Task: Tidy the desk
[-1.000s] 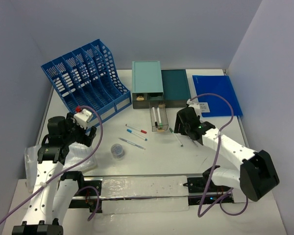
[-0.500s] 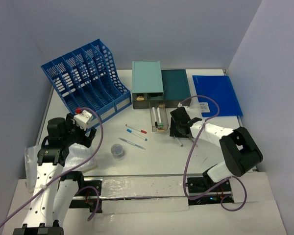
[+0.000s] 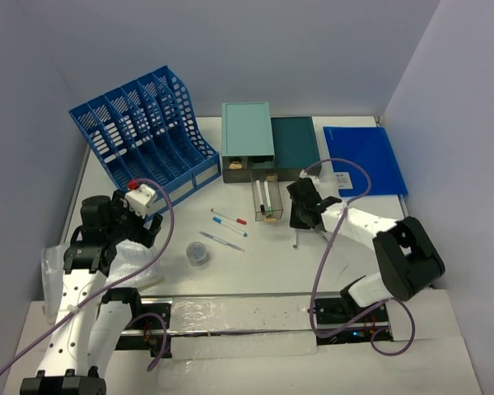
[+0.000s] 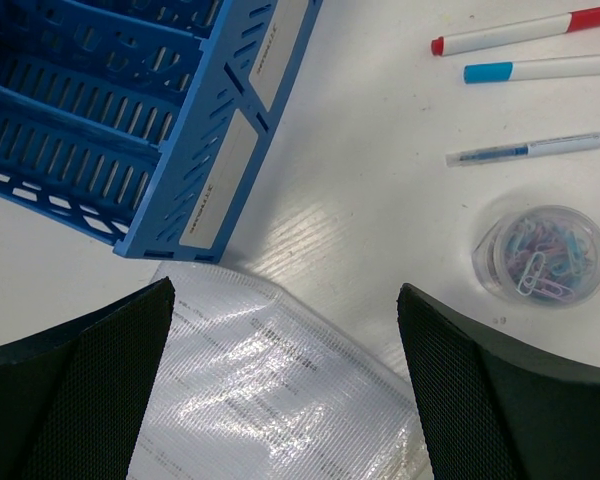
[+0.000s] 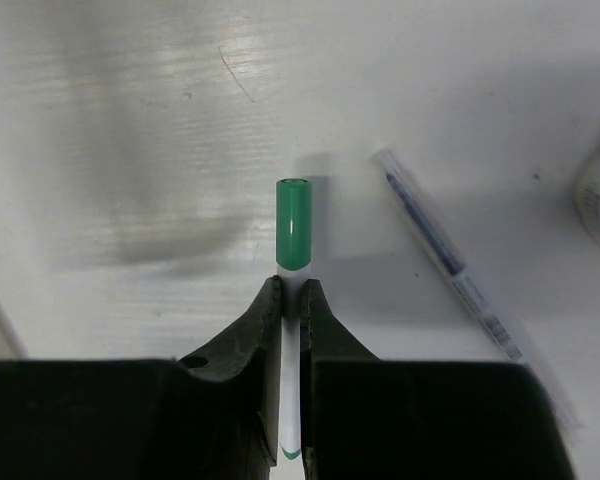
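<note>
Two grippers: I'm clamping the right gripper [image 5: 290, 297] on a green-capped marker [image 5: 294, 225] over the desk [image 5: 130, 120]; the left gripper [image 4: 285, 300] is hanging wide open above a plastic sleeve [image 4: 270, 400] near the left edge.

the right gripper [image 5: 291, 298] has slid left toward the open drawer [image 3: 266, 201] and now sits just right of that drawer's near end. its jaws, apart a second ago, have come together on the white barrel of the green-capped marker [image 5: 294, 222], which before lay loose just right of the drawer. the right arm [image 3: 366, 224] has folded in behind the gripper: its elbow, earlier well out to the right of the drawer, now stands closer to it.
</note>
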Controlling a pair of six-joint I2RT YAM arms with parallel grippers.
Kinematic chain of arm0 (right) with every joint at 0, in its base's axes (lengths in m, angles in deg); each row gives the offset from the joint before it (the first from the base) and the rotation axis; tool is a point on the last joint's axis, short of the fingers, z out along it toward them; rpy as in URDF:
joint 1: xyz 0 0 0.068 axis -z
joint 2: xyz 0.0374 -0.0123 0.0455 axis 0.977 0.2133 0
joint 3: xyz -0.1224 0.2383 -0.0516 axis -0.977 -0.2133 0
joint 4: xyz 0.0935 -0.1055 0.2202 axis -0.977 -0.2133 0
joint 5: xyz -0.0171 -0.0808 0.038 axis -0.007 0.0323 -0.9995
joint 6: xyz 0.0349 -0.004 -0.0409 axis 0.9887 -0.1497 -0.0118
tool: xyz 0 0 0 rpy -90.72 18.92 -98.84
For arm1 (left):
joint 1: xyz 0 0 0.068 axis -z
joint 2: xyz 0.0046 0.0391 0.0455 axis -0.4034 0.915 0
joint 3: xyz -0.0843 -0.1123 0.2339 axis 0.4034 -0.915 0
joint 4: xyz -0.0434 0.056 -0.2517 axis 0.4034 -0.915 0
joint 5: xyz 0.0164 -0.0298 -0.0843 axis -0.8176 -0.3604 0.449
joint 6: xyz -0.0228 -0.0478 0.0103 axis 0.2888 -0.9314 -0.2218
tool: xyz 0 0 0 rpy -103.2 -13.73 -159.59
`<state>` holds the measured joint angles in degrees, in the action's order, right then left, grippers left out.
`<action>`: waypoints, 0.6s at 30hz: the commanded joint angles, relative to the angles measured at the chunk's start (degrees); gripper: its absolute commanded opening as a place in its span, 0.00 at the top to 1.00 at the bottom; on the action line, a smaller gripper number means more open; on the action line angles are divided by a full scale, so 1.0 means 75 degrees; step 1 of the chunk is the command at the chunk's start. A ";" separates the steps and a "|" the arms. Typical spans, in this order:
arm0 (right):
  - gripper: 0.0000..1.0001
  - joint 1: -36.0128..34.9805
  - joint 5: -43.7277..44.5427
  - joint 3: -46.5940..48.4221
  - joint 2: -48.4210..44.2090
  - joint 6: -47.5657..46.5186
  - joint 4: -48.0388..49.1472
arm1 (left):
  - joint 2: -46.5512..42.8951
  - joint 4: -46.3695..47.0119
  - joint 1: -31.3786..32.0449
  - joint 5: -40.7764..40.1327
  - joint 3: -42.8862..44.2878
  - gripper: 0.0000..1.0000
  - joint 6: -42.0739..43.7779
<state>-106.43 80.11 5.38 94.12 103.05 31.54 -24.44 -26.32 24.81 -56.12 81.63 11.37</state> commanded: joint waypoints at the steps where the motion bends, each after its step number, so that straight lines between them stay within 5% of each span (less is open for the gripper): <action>1: 1.00 -0.0086 0.0562 0.0546 -0.1568 -0.0013 -0.0570 | 0.0439 -0.0125 -0.0007 0.0635 0.0658 0.01 0.0156; 10: 1.00 -0.1199 0.2651 0.2643 -0.2629 -0.0547 -0.0775 | 0.2015 -0.0118 0.0316 0.1934 0.1660 0.03 -0.0060; 18: 1.00 -0.1639 0.1694 0.3807 -0.0367 -0.1046 -0.0356 | 0.3281 0.0468 0.2562 -0.0025 0.2199 0.08 -0.0108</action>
<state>-118.53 94.28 32.01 83.27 97.03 29.02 -2.20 -26.39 37.36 -50.01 95.49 10.05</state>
